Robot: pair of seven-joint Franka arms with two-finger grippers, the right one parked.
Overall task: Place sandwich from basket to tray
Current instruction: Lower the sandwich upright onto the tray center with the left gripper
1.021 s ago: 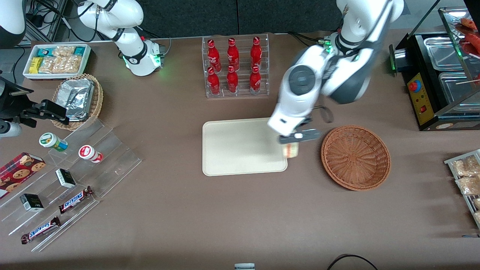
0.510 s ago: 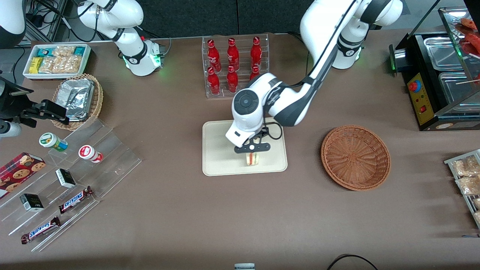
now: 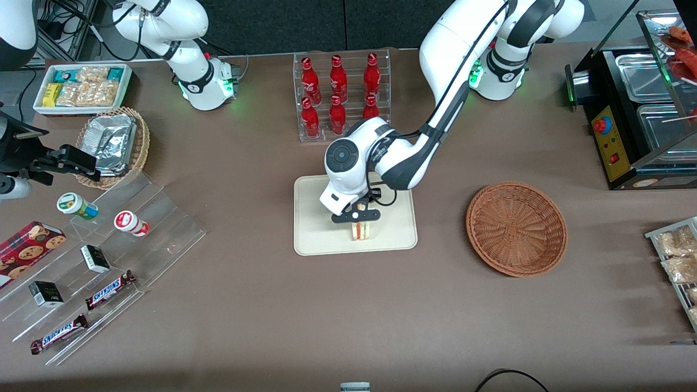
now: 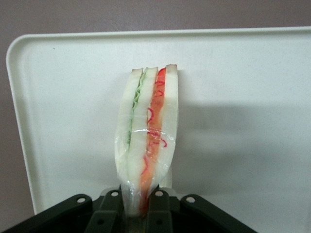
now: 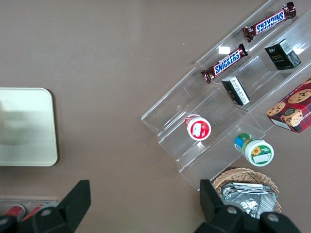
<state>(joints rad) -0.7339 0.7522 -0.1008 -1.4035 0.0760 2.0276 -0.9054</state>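
A brown table [image 3: 305, 316] meets a dark wall [image 3: 305, 22]

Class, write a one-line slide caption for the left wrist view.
The left arm's tool grips the wrapped sandwich by one end, holding it over the cream tray.

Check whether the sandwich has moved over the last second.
Yes. The sandwich, held by the gripper, went from the tray edge nearest the reddish-brown basket to over the tray's middle.
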